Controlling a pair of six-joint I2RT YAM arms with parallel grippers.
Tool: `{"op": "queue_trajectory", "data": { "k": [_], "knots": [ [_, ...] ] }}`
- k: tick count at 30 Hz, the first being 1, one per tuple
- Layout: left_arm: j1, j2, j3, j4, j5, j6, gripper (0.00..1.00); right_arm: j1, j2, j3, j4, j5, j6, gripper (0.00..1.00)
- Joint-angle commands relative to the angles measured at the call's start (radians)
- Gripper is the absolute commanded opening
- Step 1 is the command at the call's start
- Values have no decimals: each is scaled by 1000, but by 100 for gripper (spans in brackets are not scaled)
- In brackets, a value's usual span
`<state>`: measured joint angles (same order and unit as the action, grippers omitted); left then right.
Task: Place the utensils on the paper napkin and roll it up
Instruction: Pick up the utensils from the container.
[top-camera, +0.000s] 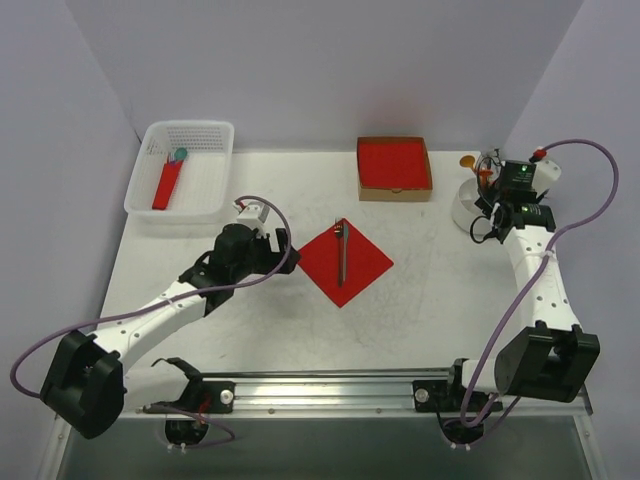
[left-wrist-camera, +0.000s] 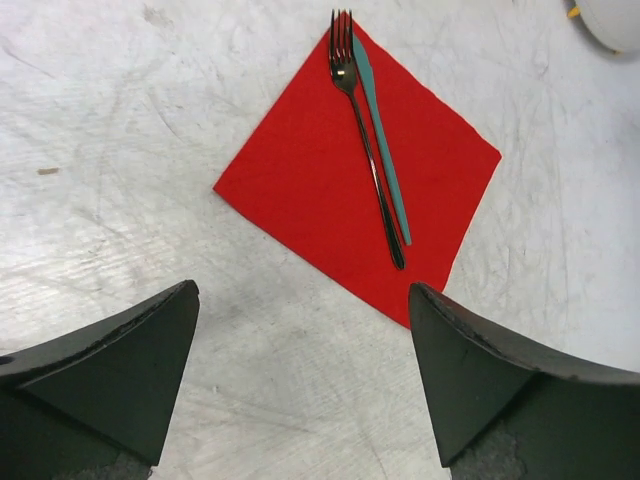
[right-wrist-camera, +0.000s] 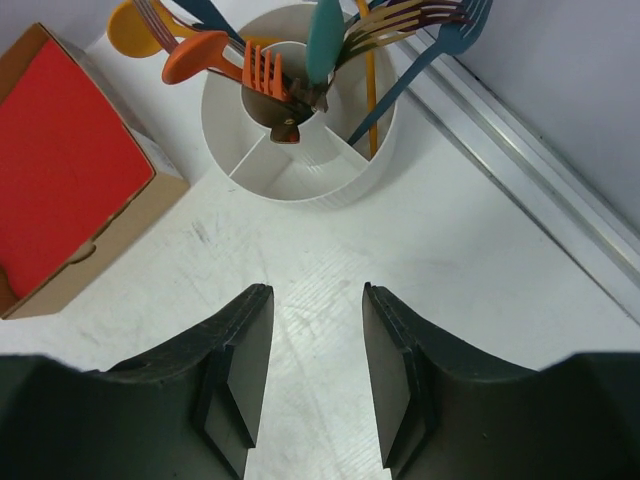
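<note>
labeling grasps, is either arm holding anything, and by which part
Nothing is held: the left jaws gape empty before the napkin, the right jaws empty before the cup.

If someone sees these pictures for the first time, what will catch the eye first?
The bright red paper napkin lying like a diamond in the middle of the table, with a dark fork and a teal piece of cutlery side by side on it. Then the white divided cup of colourful cutlery at the far right corner.

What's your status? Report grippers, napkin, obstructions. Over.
Left gripper open, empty, short of napkin. Right gripper open, empty, facing white cup. Fork, teal utensil lying on flat napkin, unrolled. Nothing blocking.
</note>
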<state>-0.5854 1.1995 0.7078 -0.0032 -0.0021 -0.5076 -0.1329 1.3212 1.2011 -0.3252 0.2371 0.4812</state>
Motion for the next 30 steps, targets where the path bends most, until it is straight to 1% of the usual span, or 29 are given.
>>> {"op": "queue_trajectory", "data": {
  "k": [1,2,3,5,7,9,16,22,30],
  "knots": [
    [9,-90,-42,81,-67,40,94,-33,-21,41,-15,10,102,41],
    [9,-127,-57,89,-76,43,94,-36,-1,51,-37,11,120,42],
    [9,-144,-92,109,-87,43,94,-39,3,57,-38,13,143,42],
    [10,-190,-116,124,-104,43,94,-42,-2,58,-23,24,166,43],
    [10,-204,-125,129,-113,47,94,-42,-5,60,-14,48,210,42],
    [9,-201,-122,124,-121,49,94,-43,3,74,-5,67,230,40],
    [6,-186,-123,140,-119,53,94,-53,105,135,18,33,284,39],
    [7,-170,-123,146,-121,57,94,-83,170,169,35,5,365,38],
    [7,-146,-120,158,-119,60,94,-102,216,203,57,-9,410,38]
  ]
}}
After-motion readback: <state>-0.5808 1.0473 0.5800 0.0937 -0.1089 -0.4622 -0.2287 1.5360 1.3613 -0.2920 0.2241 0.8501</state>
